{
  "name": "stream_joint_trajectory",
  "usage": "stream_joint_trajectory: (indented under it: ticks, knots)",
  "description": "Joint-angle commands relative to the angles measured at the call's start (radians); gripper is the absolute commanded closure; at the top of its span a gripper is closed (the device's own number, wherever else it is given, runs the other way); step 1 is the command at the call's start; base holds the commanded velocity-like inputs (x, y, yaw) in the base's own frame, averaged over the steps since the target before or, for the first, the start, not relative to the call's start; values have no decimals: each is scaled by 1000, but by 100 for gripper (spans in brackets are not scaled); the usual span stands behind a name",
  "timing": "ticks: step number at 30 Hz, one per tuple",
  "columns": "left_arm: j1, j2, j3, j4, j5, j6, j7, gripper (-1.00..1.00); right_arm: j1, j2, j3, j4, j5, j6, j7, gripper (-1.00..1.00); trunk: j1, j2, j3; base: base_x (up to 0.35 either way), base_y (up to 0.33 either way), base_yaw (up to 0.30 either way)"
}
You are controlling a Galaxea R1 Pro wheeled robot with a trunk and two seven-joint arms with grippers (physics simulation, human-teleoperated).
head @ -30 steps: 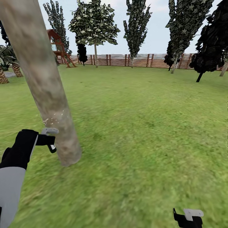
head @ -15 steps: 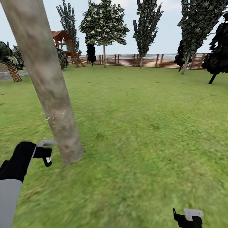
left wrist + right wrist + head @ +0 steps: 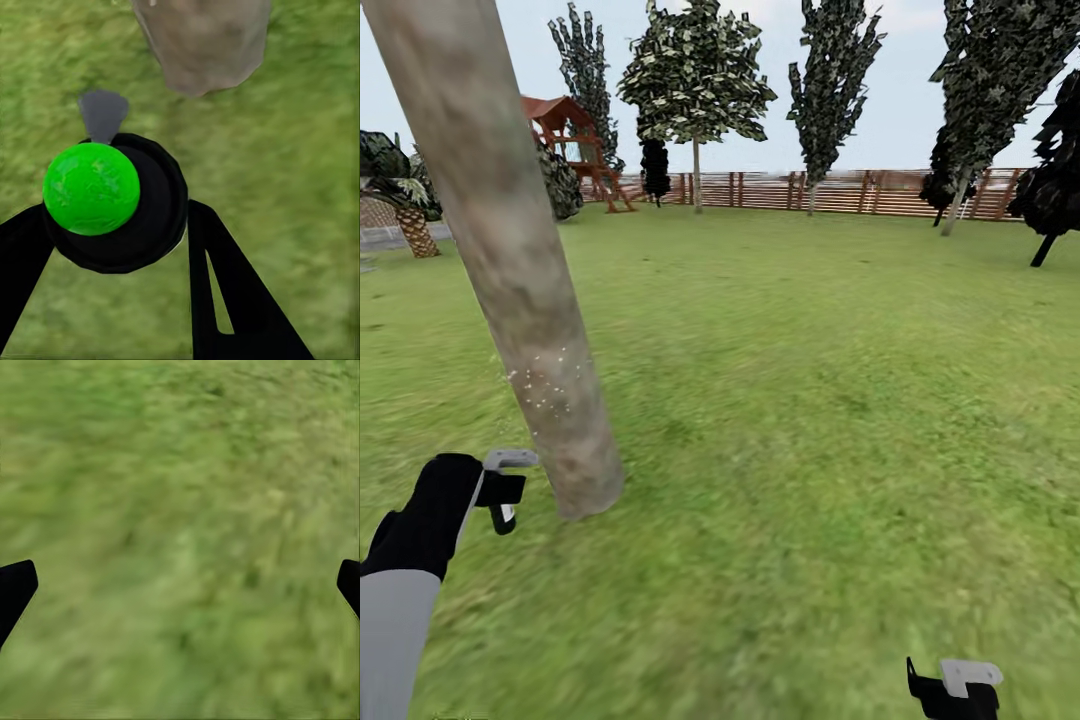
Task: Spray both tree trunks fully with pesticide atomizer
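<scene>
Head view: the left gripper (image 3: 505, 490) sits just beside the base of the tree trunk (image 3: 510, 250), which has whitish specks on its bark. Right gripper (image 3: 952, 688) hangs low over the grass (image 3: 810, 400).

Left wrist: fingers (image 3: 225, 300) clamped around the pesticide atomizer (image 3: 112, 202), green spot up, trunk base ahead.

Right wrist: fingers (image 3: 15, 589) spread wide over grass.

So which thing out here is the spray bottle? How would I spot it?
Start at the thick mottled tree trunk leaning across the lawn. Just beside its base, the left arm's black fingers hold the pesticide atomizer. It is a small dark bottle with a bright green spot on top, unlike anything else on the grass.
</scene>
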Motion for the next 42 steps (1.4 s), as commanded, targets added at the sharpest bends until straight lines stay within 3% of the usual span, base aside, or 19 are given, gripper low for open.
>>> stream_joint_trajectory:
  ticks: [1,8,16,24,29,32,33,34,37,42]
  knots:
    - [0,-1,0,0,-2,0,0,100,0,0,0,0,0,0,0,-100,0,0,0,158,-228,262]
    - [48,9,8,21,-5,-3,-3,100,0,0,0,0,0,0,0,-100,0,0,0,163,-231,275]
    - [65,-50,1,28,-2,-8,-4,100,0,0,-1,0,0,0,0,-100,0,0,0,229,-194,77]
    - [108,-26,5,42,-11,-10,6,100,0,-1,-2,0,0,0,0,-100,0,0,0,239,-181,0]
    - [121,-68,-1,43,-8,-11,8,100,0,0,-1,-1,0,0,0,-100,0,0,0,240,-178,28]
    - [127,-57,8,44,-10,-11,8,100,0,0,-1,-1,0,0,0,-100,0,0,0,111,-80,237]
    - [152,-45,9,44,-11,-11,8,100,0,0,-1,-1,-1,0,0,-100,0,0,0,24,-18,268]
    - [173,-37,11,43,-11,-19,9,100,0,0,-1,-2,-1,0,0,-100,0,0,0,12,-9,272]
    - [221,-26,13,43,-11,-136,13,100,0,0,-1,-2,0,0,0,-100,0,0,0,3,-2,273]
    - [228,-37,14,43,-7,-164,72,100,0,1,0,0,0,0,0,-100,0,0,0,0,0,139]
